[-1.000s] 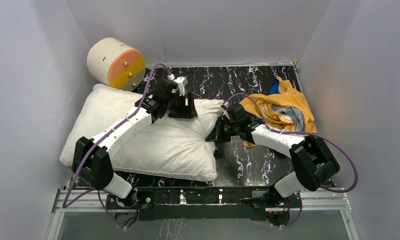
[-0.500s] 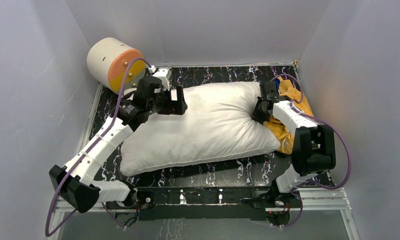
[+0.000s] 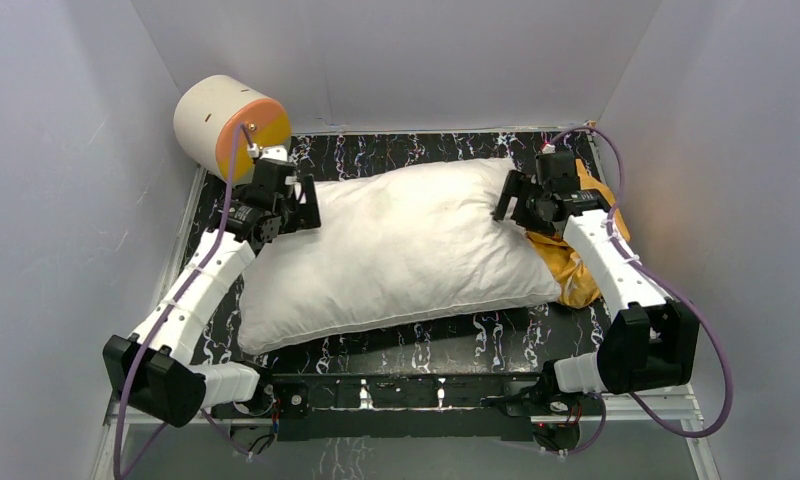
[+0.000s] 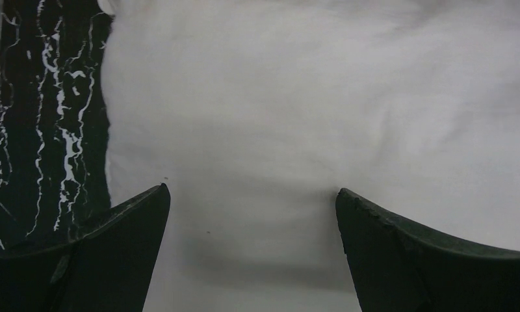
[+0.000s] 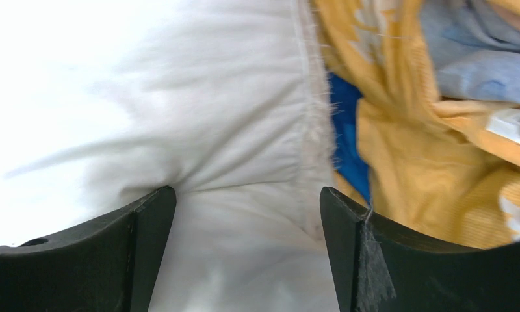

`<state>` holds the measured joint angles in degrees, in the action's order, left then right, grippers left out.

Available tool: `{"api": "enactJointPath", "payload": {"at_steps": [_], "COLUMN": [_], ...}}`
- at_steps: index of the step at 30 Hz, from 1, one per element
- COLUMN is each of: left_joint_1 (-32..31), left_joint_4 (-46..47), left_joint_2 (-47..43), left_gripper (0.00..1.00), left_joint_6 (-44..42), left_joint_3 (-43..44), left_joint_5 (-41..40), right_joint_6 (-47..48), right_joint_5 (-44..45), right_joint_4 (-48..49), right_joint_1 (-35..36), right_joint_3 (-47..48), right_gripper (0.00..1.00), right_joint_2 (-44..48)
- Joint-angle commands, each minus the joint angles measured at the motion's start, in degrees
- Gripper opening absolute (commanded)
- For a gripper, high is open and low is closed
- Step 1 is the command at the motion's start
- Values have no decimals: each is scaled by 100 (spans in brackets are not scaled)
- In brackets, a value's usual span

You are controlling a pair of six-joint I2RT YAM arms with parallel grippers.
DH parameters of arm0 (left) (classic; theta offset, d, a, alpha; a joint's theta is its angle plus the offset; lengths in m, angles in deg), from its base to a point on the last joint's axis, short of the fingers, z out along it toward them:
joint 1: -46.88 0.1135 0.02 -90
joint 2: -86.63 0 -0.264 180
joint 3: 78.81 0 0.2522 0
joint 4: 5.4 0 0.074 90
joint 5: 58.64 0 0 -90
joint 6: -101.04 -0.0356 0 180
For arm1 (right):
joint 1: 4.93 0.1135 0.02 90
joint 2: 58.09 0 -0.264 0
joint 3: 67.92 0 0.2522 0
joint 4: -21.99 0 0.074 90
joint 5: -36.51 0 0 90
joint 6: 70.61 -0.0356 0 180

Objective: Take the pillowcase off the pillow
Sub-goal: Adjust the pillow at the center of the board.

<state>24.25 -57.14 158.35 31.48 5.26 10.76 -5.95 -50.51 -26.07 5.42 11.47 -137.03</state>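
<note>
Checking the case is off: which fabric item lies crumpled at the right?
The pillowcase, orange-yellow with blue showing; the plain white pillow lies spread out beside it.

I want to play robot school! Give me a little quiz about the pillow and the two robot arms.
1. True or false: the pillowcase covers the pillow.
2. Where is the pillowcase? A) bunched up at the pillow's right end B) spread flat on top of the pillow C) at the pillow's left end
3. Fill the gap: the left gripper and the right gripper both hover over the pillow with their jaws ____.

Key: 1 false; 2 A; 3 open.
</note>
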Motion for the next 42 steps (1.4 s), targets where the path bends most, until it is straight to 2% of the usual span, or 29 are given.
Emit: {"api": "enactJointPath", "payload": {"at_steps": [1,3,5,7,11,13,16,19,24,30,36,39,42], "left_joint_1": [612,947,1357,1684,1727,1727,1727,1560,954,893,884,884,884], "left_joint_4": [-228,43,442,463,257,788,1807,2164,1549,887,472,216,86], "left_joint_2": [-187,-447,-615,-535,-178,-418,-855,-932,-1071,-1240,-1679,-1795,-1881], "left_gripper": [98,98,98,98,98,98,82,67,64,64,80,85,89], "left_joint_6": [26,-46,-73,-24,406,672,1246,1525,1270,1141,940,777,688], "left_joint_3": [156,-35,-384,-599,-1028,-1688,-2670,-2955,-2618,-2142,-1706,-1353,-1088], "left_joint_5": [-593,-725,-444,176,1609,2723,4204,5115,4774,4261,3219,2609,2255], "right_joint_6": [-111,-115,-169,-237,-133,-77,-97,-158,-370,-210,44,123,223], "right_joint_5": [-1032,-819,-817,-632,-724,-665,-442,-245,884,1909,1734,1681,1404], "right_joint_4": [329,164,-21,-90,-35,-94,-83,-1,-266,-785,-1052,-825,-819], "right_joint_1": [396,548,651,825,1024,1069,1139,1149,1133,1129,1135,1130,1134], "right_joint_3": [243,207,155,81,-158,-232,-451,-834,-1295,-834,39,207,557], "right_gripper": [91,91,89,87,85,84,84,85,87,89,92,98,99], "right_joint_2": [-58,-385,-796,-1218,-1712,-1893,-1860,-1555,-1123,-687,134,689,937]}}
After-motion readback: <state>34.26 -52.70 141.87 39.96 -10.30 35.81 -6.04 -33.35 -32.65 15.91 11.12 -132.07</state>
